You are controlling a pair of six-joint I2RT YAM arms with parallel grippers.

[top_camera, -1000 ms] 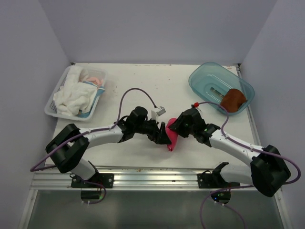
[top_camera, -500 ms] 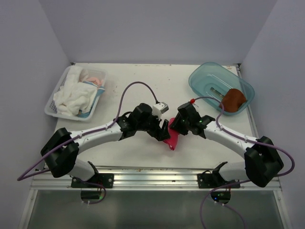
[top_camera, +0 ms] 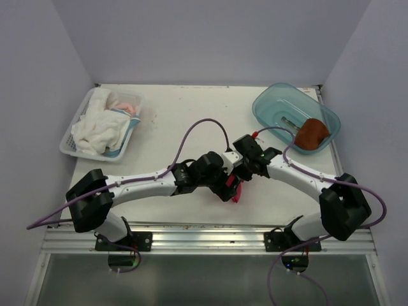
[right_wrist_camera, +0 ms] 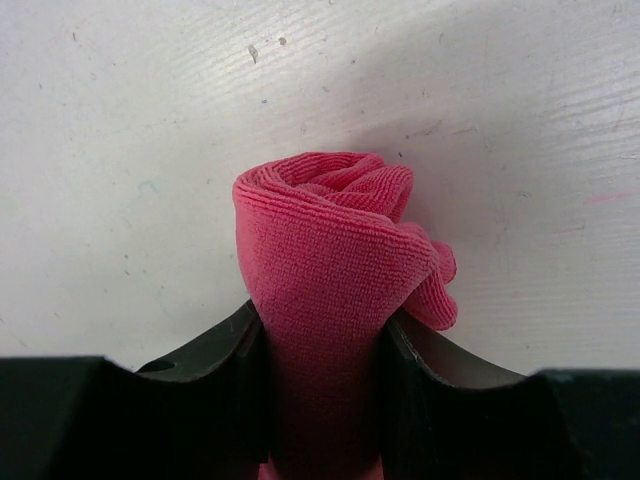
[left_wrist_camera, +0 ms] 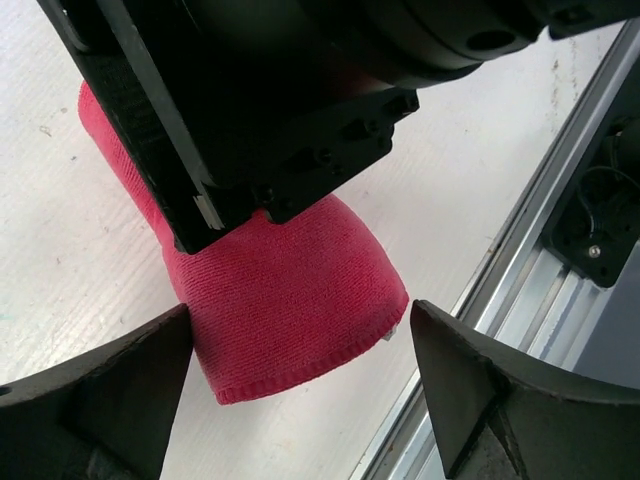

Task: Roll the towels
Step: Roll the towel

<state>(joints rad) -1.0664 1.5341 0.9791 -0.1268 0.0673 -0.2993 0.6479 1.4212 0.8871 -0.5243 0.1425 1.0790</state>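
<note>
The pink-red towel is rolled into a tight tube. My right gripper is shut on it, a finger pressed against each side. In the left wrist view the roll's hemmed end is held above the white table. My left gripper stands wide open with one finger on either side of that end. The right gripper's black body covers the upper part of the roll. From above, both grippers meet near the front edge, and only a sliver of pink towel shows. The rust-brown towel lies in the blue tub.
The clear blue tub sits at the back right. A white basket with white cloths stands at the back left. The aluminium rail along the table's front edge runs close to the roll.
My left arm has reached further right and forward, and its jaws have opened wider. The right gripper stayed in about the same place with the towel. The grippers now cover most of the pink towel.
</note>
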